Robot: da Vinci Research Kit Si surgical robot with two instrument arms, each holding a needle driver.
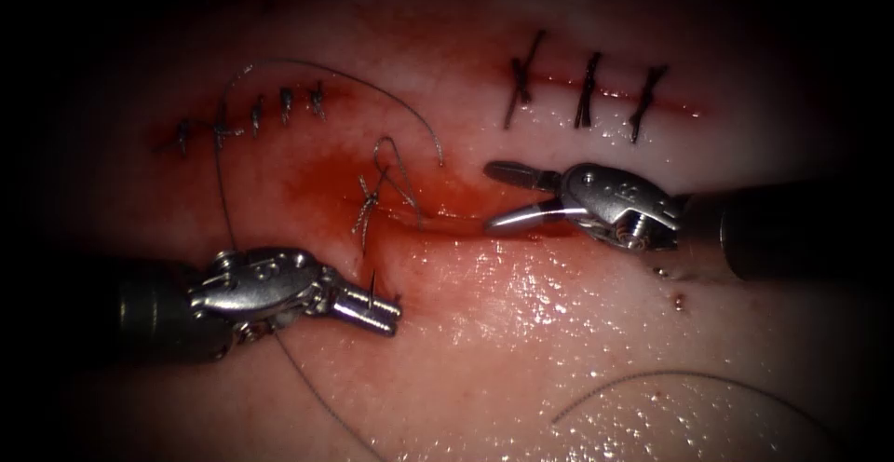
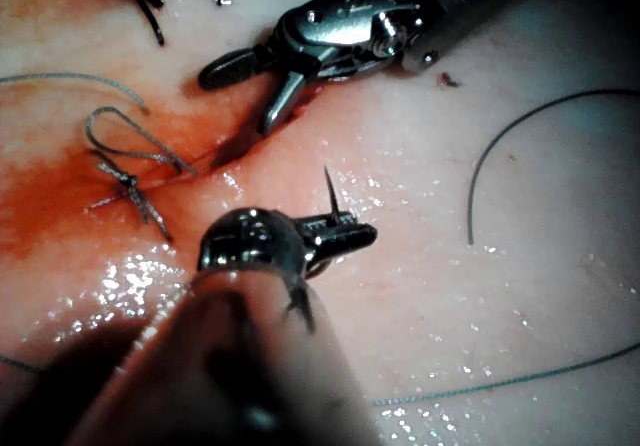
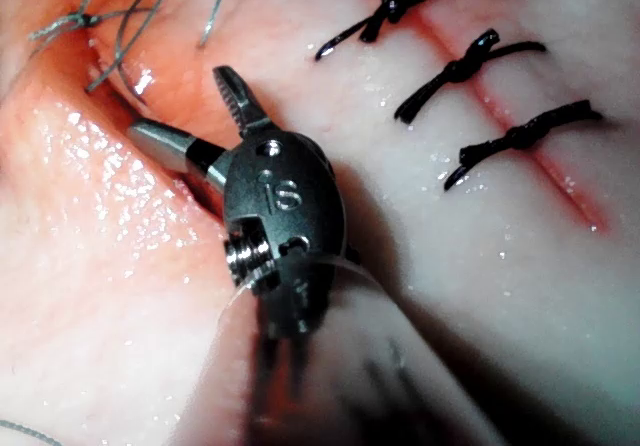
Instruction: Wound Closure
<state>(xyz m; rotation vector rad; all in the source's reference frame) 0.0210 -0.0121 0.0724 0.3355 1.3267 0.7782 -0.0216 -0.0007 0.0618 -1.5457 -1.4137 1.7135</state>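
While the left arm's steel needle driver point(image 1: 368, 310), at seven o'clock, clenches the thin dark curved needle point(image 1: 372, 286) near its point, clear of the glistening pale tissue point(image 1: 521, 332), the right arm's steel needle driver point(image 1: 498, 197), at three o'clock, gapes empty over the red open cut point(image 1: 447, 224).

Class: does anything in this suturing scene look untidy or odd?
Red fluid pools on the tissue around the open cut. The left claw holds the needle; the right claw gapes, empty.

I see the needle point(image 1: 372, 287) upright, its dark tip poking above my left tool's point(image 1: 371, 310) closed jaws. The cut point(image 1: 447, 223) lies open, red and wet.
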